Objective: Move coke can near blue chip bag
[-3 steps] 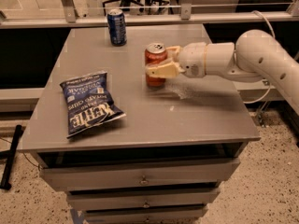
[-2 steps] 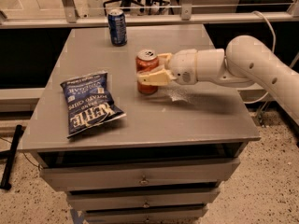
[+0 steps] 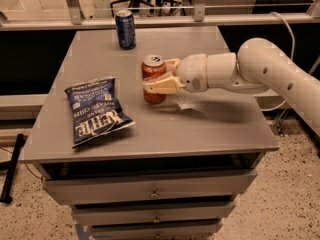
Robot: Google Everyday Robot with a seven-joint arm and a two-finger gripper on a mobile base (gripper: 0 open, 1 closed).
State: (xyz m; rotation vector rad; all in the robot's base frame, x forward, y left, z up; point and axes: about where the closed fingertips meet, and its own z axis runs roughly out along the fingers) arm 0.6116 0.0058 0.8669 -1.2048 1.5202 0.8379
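From the camera view I have the dark blue crinkled potato chip bag (image 3: pixel 95 109) with white "Kettle" lettering lying flat on the grey metal-topped table (image 3: pixel 210 129), and I take my bearings from it.

The red-orange aluminium coke can (image 3: pixel 151 70) with a silver top stands upright to the right of the bag and a little further back, near it but not touching, with a strip of bare tabletop between them. I cannot tell whether its base rests on the surface or sits just above it.

The two-finger gripper (image 3: pixel 157 76) is at the can, reaching in from the side away from the bag. Its cream-coloured fingers (image 3: pixel 161 84) are clamped around the can's body, one across the front and one behind.

The white rounded arm (image 3: pixel 260 64) stretches off to the right, well away from the bag.

A dark blue soda can (image 3: pixel 125 29) stands upright far behind the bag, near the table's back edge.

Grey drawers (image 3: pixel 150 191) sit below the tabletop, under the bag's side and across the front.
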